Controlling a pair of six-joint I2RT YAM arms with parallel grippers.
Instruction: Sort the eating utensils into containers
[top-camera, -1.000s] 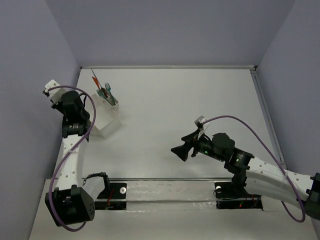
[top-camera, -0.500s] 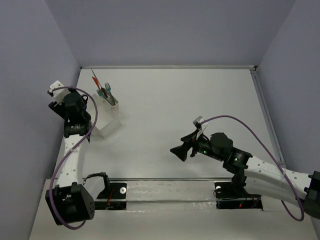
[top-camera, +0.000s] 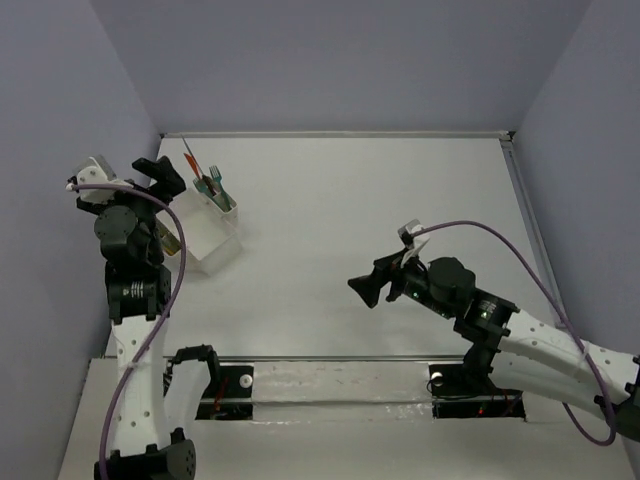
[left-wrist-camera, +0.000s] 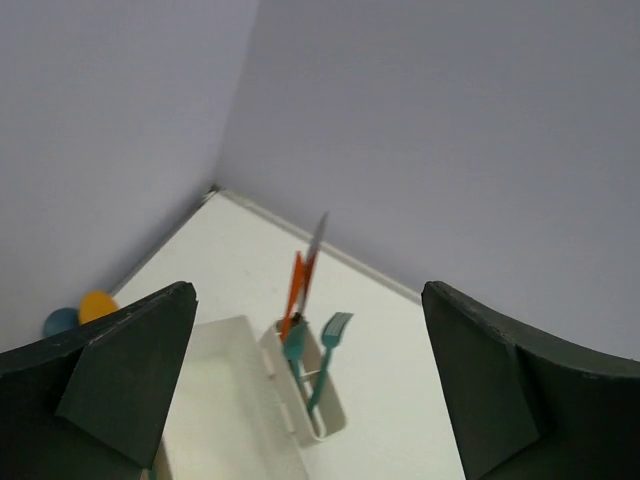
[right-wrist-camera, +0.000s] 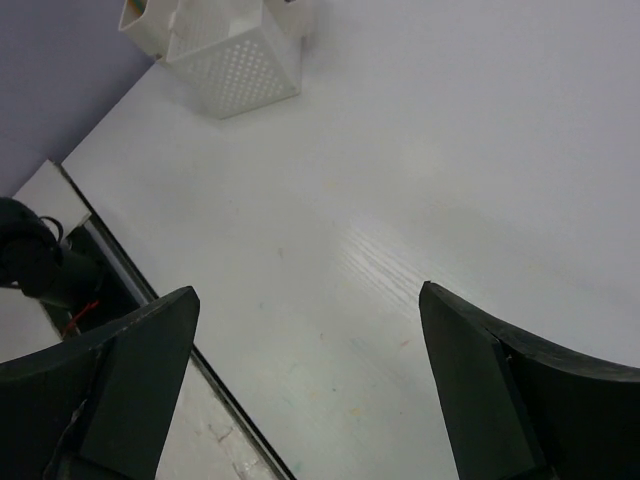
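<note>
Lilac walls frame a white table (top-camera: 400, 200), where thin plastic utensils (top-camera: 205, 178) in teal, orange and grey, seemingly a fork, a knife and sticks, stand in the end compartment of a white plastic organiser (top-camera: 215, 245) at far left. The left gripper (top-camera: 162, 175) hovers near it, jaws apart and empty; the right gripper (top-camera: 365, 288) gapes mid-table. Judged light, slick and bendy, the utensils want a pinch at mid-handle.

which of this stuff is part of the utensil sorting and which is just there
Part of the job: white organiser; teal fork, orange utensil and grey knife standing in its end compartment.
Just there: purple cables; mounting rail by the arm bases.
</note>
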